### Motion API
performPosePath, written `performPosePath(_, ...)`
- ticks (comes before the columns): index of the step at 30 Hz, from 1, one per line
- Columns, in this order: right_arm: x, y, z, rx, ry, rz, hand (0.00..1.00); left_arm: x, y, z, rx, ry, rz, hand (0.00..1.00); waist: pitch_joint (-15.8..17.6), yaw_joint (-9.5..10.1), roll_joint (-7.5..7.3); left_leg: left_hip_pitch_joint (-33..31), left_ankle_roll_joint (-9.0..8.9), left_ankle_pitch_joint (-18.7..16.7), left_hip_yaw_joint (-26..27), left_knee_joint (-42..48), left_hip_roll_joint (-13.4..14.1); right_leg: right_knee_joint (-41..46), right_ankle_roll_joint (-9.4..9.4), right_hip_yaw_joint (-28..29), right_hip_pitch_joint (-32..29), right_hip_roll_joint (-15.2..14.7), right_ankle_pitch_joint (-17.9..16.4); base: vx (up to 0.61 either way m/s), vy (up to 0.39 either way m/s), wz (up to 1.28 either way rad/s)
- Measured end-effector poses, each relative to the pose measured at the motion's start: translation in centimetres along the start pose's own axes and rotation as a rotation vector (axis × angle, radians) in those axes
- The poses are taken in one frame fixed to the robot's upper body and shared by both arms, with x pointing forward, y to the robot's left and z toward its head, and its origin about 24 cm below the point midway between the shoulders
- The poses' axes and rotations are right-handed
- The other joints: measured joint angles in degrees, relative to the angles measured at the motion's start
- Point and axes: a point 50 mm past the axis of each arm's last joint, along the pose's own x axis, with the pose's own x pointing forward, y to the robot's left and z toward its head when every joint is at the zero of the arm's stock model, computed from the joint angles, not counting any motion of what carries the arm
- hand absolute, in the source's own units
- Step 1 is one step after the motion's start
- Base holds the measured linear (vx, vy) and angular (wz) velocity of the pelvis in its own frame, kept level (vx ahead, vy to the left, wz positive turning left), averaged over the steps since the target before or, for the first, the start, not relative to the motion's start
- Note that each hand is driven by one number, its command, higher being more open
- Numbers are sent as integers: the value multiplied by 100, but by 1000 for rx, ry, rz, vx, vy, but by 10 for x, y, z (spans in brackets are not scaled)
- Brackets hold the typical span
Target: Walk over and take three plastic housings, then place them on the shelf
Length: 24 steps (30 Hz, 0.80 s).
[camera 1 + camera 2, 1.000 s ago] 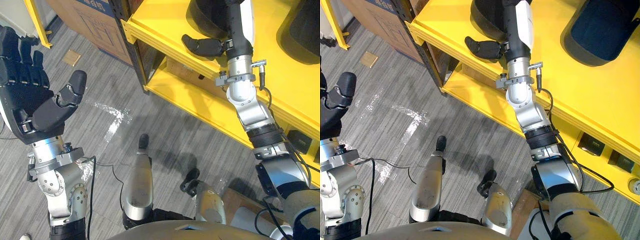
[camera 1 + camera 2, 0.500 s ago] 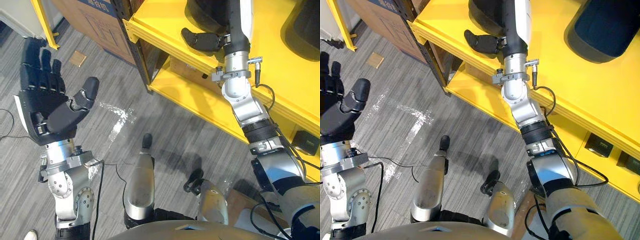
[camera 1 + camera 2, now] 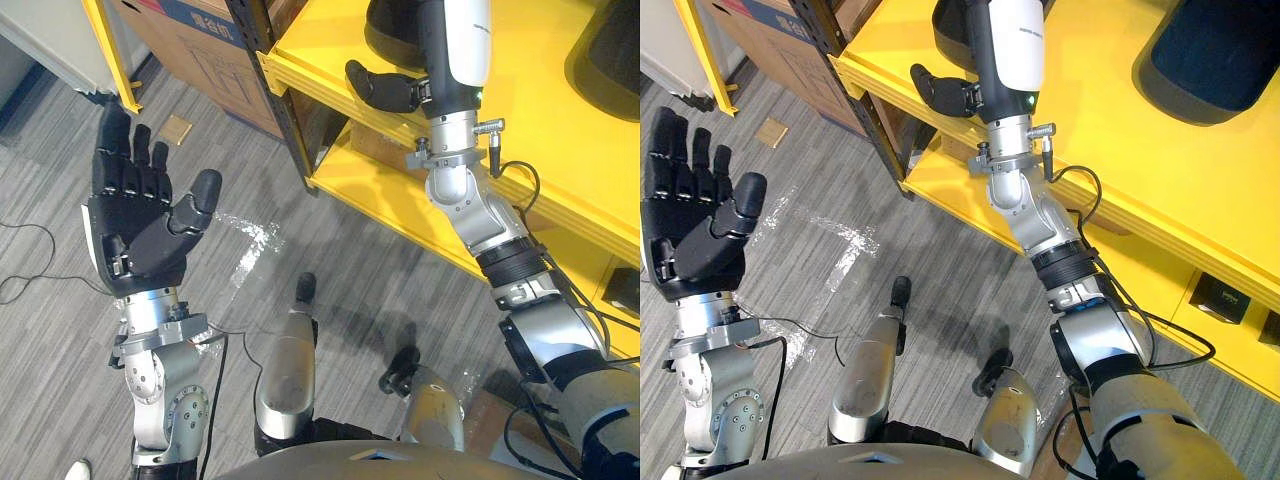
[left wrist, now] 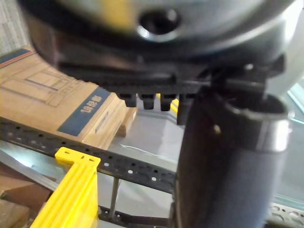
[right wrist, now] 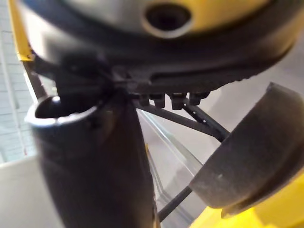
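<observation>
Hovering over the floor (image 3: 60,330) at 9 o'clock in the left eye view, the left robot hand (image 3: 135,235) is palm up, with fingers straight and spread and the thumb out, holding nothing. The right robot hand (image 3: 385,90) is up at 12 o'clock on the yellow shelf (image 3: 540,130), its thumb sticking out toward 9 o'clock. Its fingers are out of the frame at the top here. A dark housing (image 3: 395,28) sits on the shelf just past the thumb, at 12 o'clock. A lower shelf (image 3: 400,200) runs beneath it, and a box (image 3: 190,40) stands on the floor at 11 o'clock.

In the right eye view, a second housing (image 3: 1215,50) sits on the same shelf at 1 o'clock, well apart from the first.

In the left wrist view, the left fingers (image 4: 142,99) are straight and the thumb (image 4: 223,166) is clear of them, nothing between. The box is beyond, with a perforated rail (image 4: 133,166) and a yellow bracket (image 4: 71,190).

In the right wrist view, the right fingers (image 5: 173,99) are straight and the thumb (image 5: 95,166) is apart from them, gripping nothing. The housing is just beside the hand. Whether they touch, cannot tell.
</observation>
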Motion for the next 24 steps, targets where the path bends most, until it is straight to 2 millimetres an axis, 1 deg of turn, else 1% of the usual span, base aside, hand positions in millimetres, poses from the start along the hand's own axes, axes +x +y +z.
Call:
performPosePath(2,0,7,3,-65,-43,38,100,-1,1,-2,0,12,10,100,-24,-1,18,25,6,37,-8,-58,2,3,-2,-17,0,5,-1,0,0,0)
performPosePath(4,-2,12,4,-145,-87,81,100,-2,3,-8,1,34,20,100,-66,11,80,24,4,42,-15,-63,0,-1,-1,-30,0,6,1,-14,-8,2)
performPosePath(8,1,14,3,-281,-140,124,100,-4,6,-11,10,52,33,100,-79,29,93,23,9,56,-21,-86,-4,-69,24,-51,8,16,24,0,0,0)
performPosePath(10,6,12,4,-310,-162,128,100,-4,7,-13,13,62,36,100,-86,26,90,21,6,88,-24,-134,-14,-109,38,-60,10,19,48,0,0,0)
performPosePath(13,9,16,6,-336,-179,147,100,-5,7,-14,16,70,28,100,-110,27,88,15,9,91,-24,-136,-15,-152,44,-62,18,29,72,0,0,0)
performPosePath(16,9,19,3,-366,-184,172,100,-5,3,-16,6,83,-8,100,-211,47,84,3,9,94,-77,-139,-13,-289,57,-125,103,70,126,2,-2,6)
performPosePath(17,9,19,0,-367,-173,177,100,-5,1,-17,4,90,-28,100,-247,60,54,3,9,95,-89,-146,-8,-319,57,-134,117,86,137,-12,-1,4)
performPosePath(19,10,19,-3,-366,-160,171,100,-5,0,-18,5,97,-41,100,-255,96,42,3,7,96,-99,-153,-7,-323,56,-142,121,90,141,-10,-1,2)
performPosePath(23,18,14,-10,-356,-107,153,100,-5,0,-18,-2,102,-43,100,-255,176,42,5,11,197,-128,-275,-8,-351,42,-183,109,102,176,-41,-2,5)
performPosePath(24,22,11,-15,-372,-80,148,100,-5,0,-19,-5,105,-41,100,-255,184,42,6,16,225,-134,-325,-9,-359,34,-204,108,103,183,-45,-5,9)
